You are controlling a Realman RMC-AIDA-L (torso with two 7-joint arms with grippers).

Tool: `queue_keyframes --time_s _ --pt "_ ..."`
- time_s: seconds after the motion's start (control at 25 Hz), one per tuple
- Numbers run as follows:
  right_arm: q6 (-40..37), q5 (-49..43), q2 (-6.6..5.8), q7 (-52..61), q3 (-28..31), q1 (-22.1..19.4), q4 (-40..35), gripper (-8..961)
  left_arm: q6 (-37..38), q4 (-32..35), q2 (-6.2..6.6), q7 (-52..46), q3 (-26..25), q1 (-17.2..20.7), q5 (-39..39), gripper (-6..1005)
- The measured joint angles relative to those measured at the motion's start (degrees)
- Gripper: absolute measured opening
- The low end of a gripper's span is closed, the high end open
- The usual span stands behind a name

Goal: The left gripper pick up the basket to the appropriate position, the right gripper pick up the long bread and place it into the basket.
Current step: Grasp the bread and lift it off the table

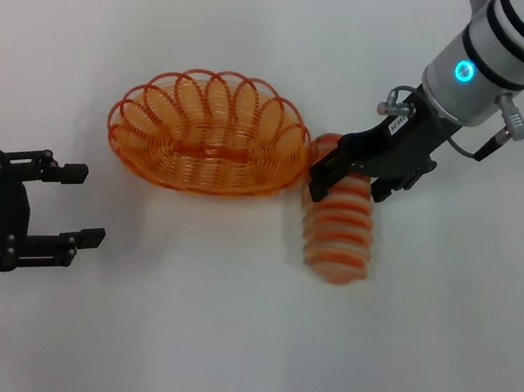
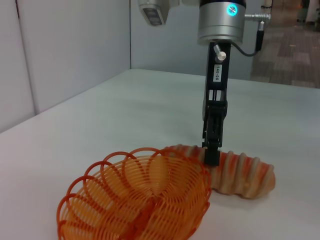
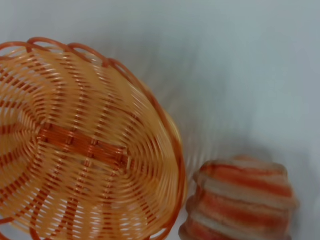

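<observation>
The orange wire basket [image 1: 195, 172] stands upright on the white table, left of centre, and holds nothing. The long bread [image 1: 340, 240], orange-red with cream stripes, lies on the table just right of it, one end close to the basket's rim. My right gripper [image 1: 350, 186] is lowered over the bread's far half, open, with a finger on each side. In the left wrist view its fingers [image 2: 211, 155] reach down to the bread [image 2: 245, 175] behind the basket [image 2: 135, 200]. My left gripper [image 1: 83, 205] is open at the lower left, apart from the basket.
The right wrist view shows the basket's woven floor [image 3: 85, 145] and one end of the bread [image 3: 242, 200] beside it. Bare white tabletop [image 1: 214, 350] surrounds everything. A wall panel [image 2: 65, 50] runs along one edge of the table.
</observation>
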Motion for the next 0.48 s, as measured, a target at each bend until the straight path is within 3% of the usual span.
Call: queue_keyframes --time_s 0.48 --pt "2.4 0.0 -0.01 -0.5 -0.2 0.7 2.3 898 0.0 -0.1 0.08 -0.1 0.0 -0.2 0.1 731"
